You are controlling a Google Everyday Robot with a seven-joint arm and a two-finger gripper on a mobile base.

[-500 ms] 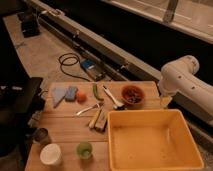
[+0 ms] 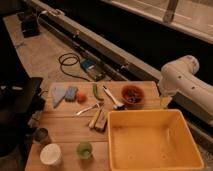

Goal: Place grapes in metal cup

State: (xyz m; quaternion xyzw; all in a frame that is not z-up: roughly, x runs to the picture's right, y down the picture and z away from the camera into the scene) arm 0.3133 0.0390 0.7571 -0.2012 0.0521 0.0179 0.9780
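Note:
The grapes (image 2: 132, 93) show as a dark reddish cluster inside a red bowl (image 2: 133, 101) at the back right of the wooden table. The metal cup (image 2: 41, 135), small and dull grey, stands near the table's left front edge. My white arm (image 2: 181, 79) bends over the table's right end. Its gripper (image 2: 165, 102) hangs by the right edge of the table, just right of the red bowl and behind the yellow bin. It holds nothing and stands open. The gripper is far from the metal cup.
A large yellow bin (image 2: 153, 159) fills the front right. A white cup (image 2: 50, 154) and a green cup (image 2: 84, 149) stand at the front left. An orange fruit (image 2: 81, 97), green vegetable (image 2: 96, 92), blue sponge (image 2: 71, 93), spoon (image 2: 113, 98) and wooden blocks (image 2: 98, 120) lie mid-table.

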